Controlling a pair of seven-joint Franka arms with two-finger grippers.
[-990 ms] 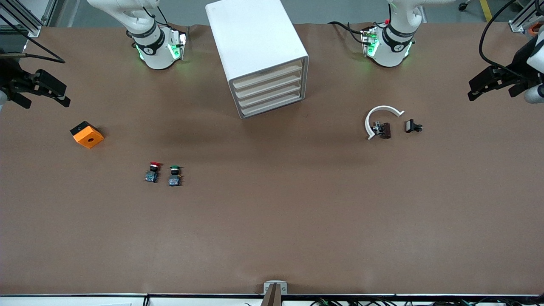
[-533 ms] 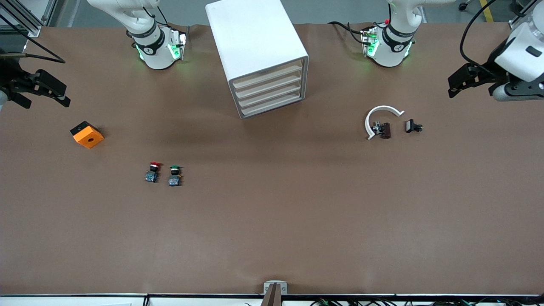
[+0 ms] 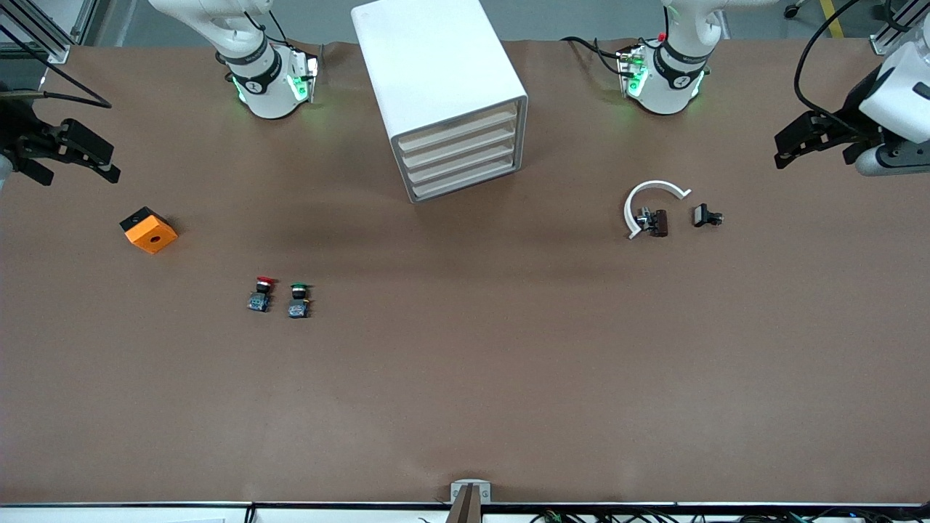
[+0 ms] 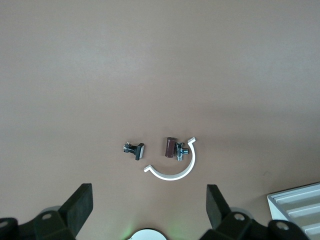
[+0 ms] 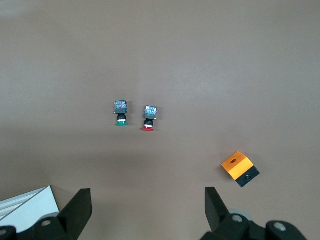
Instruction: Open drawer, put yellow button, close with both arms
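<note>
The white cabinet (image 3: 429,58) stands between the two arm bases, its four cream-fronted drawers all shut; the top drawer (image 3: 458,128) is flush with the others. The yellow button lies on the table. My left gripper (image 3: 810,156) is open and empty, in the air over the left arm's end of the table. In the left wrist view (image 4: 148,210) its jaws stand wide apart. My right gripper (image 3: 80,176) is open and empty, in the air over the right arm's end, its jaws wide apart in the right wrist view (image 5: 147,210).
A red-capped button (image 3: 260,293) and a green-capped button (image 3: 298,300) stand side by side nearer the camera. The yellow button (image 3: 148,229) lies toward the right arm's end. A white curved piece (image 3: 649,200), a brown part (image 3: 658,222) and a black part (image 3: 705,216) lie toward the left arm's end.
The left arm swung in over the table, then drew back a little toward the table's end. The right arm and all objects stayed still.
</note>
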